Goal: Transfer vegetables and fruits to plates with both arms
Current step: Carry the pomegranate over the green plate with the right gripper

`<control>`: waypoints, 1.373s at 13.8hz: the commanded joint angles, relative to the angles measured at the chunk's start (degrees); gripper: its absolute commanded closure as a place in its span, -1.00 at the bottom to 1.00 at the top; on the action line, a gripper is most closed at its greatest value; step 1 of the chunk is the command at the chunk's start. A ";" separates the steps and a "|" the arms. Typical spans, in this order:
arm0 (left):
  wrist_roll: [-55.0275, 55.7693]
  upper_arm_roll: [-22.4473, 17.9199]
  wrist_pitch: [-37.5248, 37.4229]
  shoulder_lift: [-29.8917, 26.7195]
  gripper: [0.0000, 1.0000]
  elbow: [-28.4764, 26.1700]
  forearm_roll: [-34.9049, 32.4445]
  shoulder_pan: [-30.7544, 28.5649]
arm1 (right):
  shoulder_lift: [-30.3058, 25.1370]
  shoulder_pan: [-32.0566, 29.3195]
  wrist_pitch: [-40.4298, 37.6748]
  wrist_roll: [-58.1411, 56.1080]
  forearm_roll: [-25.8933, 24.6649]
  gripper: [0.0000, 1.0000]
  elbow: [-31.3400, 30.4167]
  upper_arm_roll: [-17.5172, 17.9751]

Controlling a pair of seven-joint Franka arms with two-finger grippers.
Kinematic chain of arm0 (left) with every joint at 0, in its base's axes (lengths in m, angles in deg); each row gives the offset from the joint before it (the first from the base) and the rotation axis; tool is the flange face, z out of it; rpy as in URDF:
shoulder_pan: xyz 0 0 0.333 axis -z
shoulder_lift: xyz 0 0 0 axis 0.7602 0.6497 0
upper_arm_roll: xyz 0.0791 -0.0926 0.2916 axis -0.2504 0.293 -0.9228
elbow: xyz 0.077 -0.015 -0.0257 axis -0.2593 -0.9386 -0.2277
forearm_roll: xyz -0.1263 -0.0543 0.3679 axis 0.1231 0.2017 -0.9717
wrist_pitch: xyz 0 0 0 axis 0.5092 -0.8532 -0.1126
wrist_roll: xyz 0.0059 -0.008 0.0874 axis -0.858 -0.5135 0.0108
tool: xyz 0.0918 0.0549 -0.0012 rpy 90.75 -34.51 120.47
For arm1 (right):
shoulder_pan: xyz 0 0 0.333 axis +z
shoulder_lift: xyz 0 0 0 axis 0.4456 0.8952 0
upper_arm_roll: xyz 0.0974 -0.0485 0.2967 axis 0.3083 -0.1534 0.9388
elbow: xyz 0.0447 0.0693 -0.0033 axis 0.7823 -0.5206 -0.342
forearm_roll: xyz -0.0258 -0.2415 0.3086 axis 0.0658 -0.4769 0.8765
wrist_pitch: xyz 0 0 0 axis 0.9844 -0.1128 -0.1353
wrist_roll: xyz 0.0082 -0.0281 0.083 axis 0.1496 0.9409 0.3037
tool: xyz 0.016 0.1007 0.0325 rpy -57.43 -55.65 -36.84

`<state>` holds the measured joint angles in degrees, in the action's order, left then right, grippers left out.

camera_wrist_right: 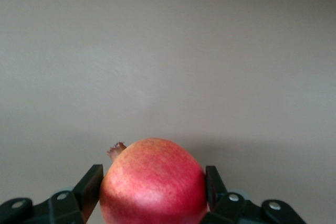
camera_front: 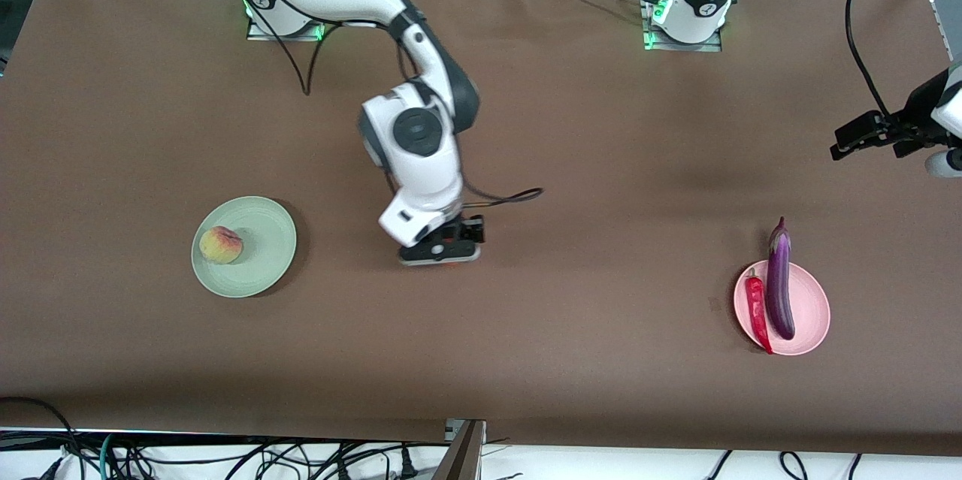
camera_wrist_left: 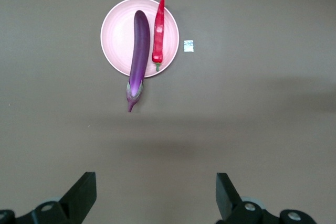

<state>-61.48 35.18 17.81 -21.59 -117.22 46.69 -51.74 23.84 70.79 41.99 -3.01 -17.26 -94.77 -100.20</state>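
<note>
My right gripper (camera_front: 440, 246) is well up over the middle of the table. In the right wrist view its fingers (camera_wrist_right: 94, 182) press on both sides of the red apple-like fruit (camera_wrist_right: 152, 182). The peach-like fruit (camera_front: 221, 245) lies on the mint green plate (camera_front: 270, 217) toward the right arm's end. The purple eggplant (camera_front: 780, 285) and red chili (camera_front: 757, 311) lie side by side on the pink plate (camera_front: 815, 315), and the eggplant's stem end overhangs the rim. My left gripper (camera_front: 845, 142) is open and empty, up in the air at the left arm's end. Its wrist view shows the plate (camera_wrist_left: 118, 35), eggplant (camera_wrist_left: 139, 51) and chili (camera_wrist_left: 158, 32).
A black cable (camera_front: 511, 198) trails from the right wrist over the table. A small white tag (camera_wrist_left: 189, 45) lies on the table beside the pink plate. Cables hang along the table edge nearest the front camera.
</note>
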 commanded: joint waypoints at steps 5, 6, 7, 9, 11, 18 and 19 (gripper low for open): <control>-1.17 -3.46 0.42 -2.84 -1.00 -3.39 -0.32 3.49 | -10.75 -7.59 -6.03 -33.23 2.81 0.06 -16.70 -5.09; -1.17 -3.46 0.33 -2.49 -1.00 -2.95 -0.32 3.32 | -11.19 -7.68 -5.77 -35.35 2.81 0.06 -18.72 -6.41; -1.17 -3.37 0.33 -2.14 -1.00 -2.77 -0.32 3.14 | -11.46 -7.68 -5.68 -37.63 2.81 0.06 -20.13 -7.90; -1.35 -3.11 0.25 -1.78 -1.00 -2.86 -0.32 2.79 | -11.20 -8.12 -4.98 -43.78 2.81 0.06 -22.60 -11.16; -1.35 -3.10 0.42 -1.78 -1.00 -2.77 -0.41 2.53 | -11.28 -10.66 -2.62 -45.83 2.99 0.06 -25.84 -11.44; -1.35 -3.02 2.09 -1.78 -1.00 -2.69 -0.41 2.70 | -11.20 -11.55 7.50 -46.18 4.04 0.06 -34.73 -11.44; -1.35 -3.02 2.26 -1.78 -1.00 -2.69 -0.41 2.70 | -11.02 -11.55 8.03 -46.18 4.04 0.06 -35.00 -11.44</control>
<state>-61.56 32.48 19.29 -22.90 -119.62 46.68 -49.37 14.93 58.97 48.21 -48.05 -14.53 -126.91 -111.72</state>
